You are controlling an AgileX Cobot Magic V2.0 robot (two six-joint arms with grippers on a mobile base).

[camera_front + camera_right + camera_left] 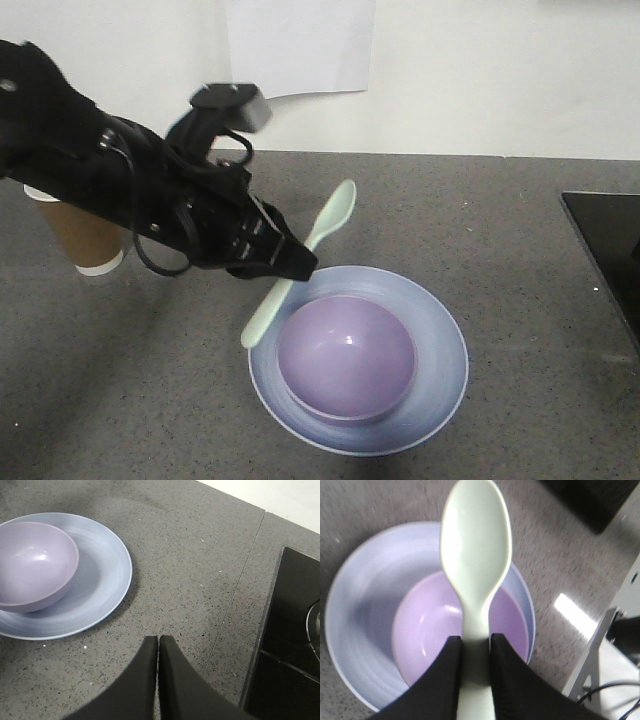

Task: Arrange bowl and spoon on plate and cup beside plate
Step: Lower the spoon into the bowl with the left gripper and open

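Gripping the pale spoon (300, 262) by its handle, the left fingers (437, 680) clamp either side of the stem and hold it in the air over the ten o'clock edge of the plate (440, 385), scoop tilted up and away toward one o'clock. The hold near the handle's middle leaves the scoop free, which suits laying the spoon down on the plate. The bowl (346, 357) already sits on the plate, slightly toward its left side, leaving a bare crescent of rim around it. The cup (85, 240) stands upright on the counter (500, 210) at nine o'clock, well apart from the plate and partly hidden behind the left arm (120, 190), which reaches in low from the left and slopes down toward the dishes. The right fingers (172, 680) are pressed together with nothing between them, hanging over bare counter at the plate's four o'clock side.
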